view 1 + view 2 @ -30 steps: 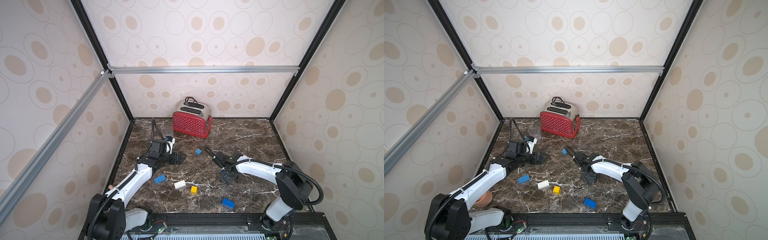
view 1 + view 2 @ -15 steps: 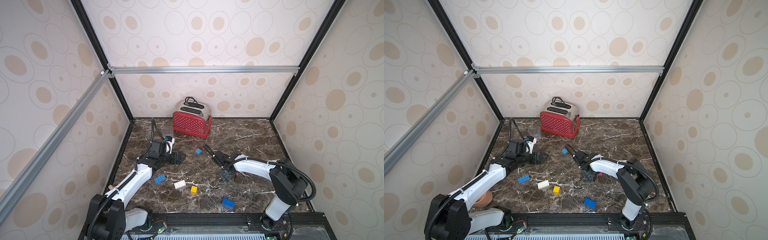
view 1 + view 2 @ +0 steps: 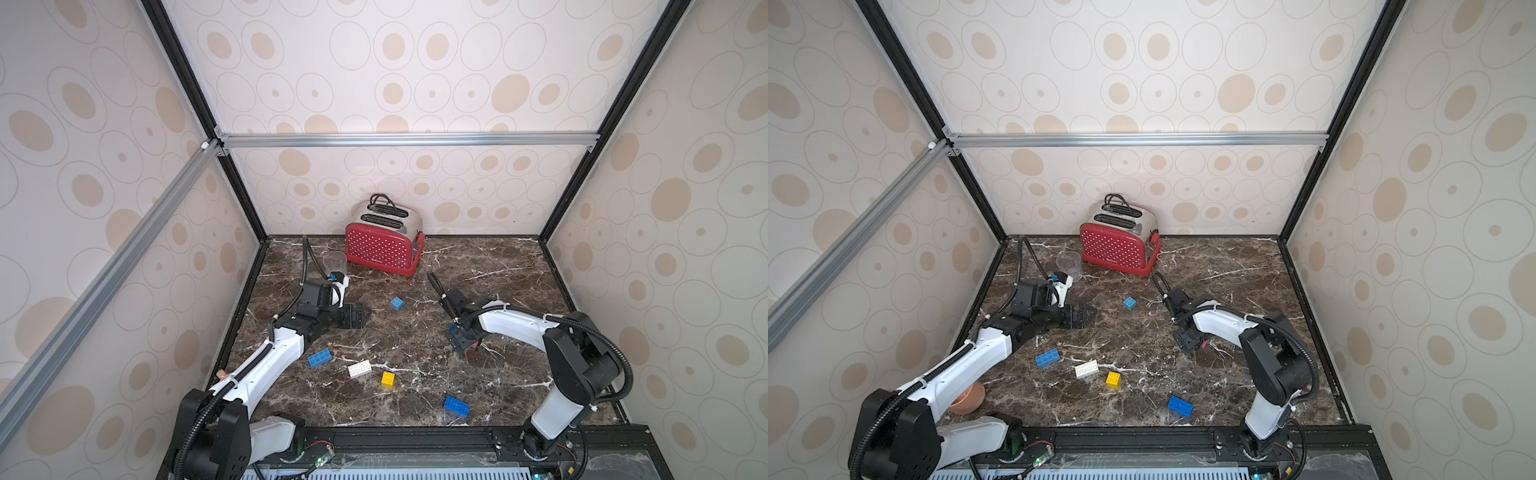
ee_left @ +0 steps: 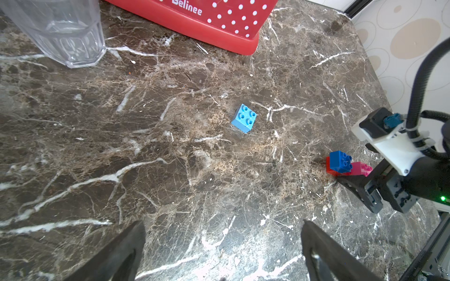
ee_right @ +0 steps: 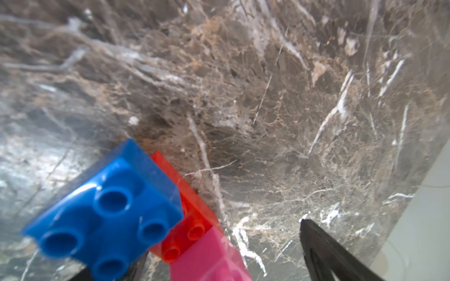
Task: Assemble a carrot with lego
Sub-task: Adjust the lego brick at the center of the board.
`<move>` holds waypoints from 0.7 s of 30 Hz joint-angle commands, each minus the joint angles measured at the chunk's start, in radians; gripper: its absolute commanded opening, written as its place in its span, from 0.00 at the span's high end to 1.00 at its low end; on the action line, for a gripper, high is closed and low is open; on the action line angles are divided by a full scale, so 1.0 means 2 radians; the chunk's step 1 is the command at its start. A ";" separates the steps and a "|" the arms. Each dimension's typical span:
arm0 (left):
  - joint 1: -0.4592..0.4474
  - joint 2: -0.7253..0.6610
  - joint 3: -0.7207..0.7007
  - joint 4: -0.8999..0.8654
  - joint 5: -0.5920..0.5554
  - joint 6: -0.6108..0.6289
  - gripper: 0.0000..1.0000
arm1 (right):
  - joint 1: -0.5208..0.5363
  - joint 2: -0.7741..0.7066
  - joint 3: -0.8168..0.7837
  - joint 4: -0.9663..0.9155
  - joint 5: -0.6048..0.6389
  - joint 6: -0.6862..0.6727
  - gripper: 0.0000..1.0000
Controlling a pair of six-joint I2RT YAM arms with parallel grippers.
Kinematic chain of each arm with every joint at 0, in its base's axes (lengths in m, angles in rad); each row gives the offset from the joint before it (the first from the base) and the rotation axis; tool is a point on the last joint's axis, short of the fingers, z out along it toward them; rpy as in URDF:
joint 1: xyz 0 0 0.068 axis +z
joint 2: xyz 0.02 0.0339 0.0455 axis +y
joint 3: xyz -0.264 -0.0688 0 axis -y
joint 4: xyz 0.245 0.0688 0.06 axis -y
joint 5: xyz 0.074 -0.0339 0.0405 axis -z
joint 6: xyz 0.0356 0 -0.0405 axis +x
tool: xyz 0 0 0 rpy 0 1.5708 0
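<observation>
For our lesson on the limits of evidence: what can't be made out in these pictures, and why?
- Brick stack: right wrist view, blurred and cut off by the picture's edge; in both top views, mostly behind the right gripper.
- Orange round thing: in a top view, half under the left arm.
- Left gripper: left wrist view, only fingertips show; the edge cuts the rest.

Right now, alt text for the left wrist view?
A small stack of studded plastic bricks, blue and pink on red, sits on the dark marble table by the right gripper; a loose light-blue square brick lies apart. Farther off stand a clear glass tumbler and red polka-dot toaster; the left gripper is open.
</observation>
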 commanded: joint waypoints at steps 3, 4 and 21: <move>-0.002 -0.014 0.004 -0.010 -0.005 0.010 0.01 | -0.024 0.010 0.003 0.010 -0.039 0.020 0.01; -0.002 -0.014 0.004 -0.010 -0.005 0.010 0.01 | -0.025 0.009 0.002 0.015 -0.041 0.019 0.01; -0.002 -0.013 0.005 -0.012 -0.006 0.012 0.01 | -0.077 0.032 0.027 0.008 -0.021 0.029 0.01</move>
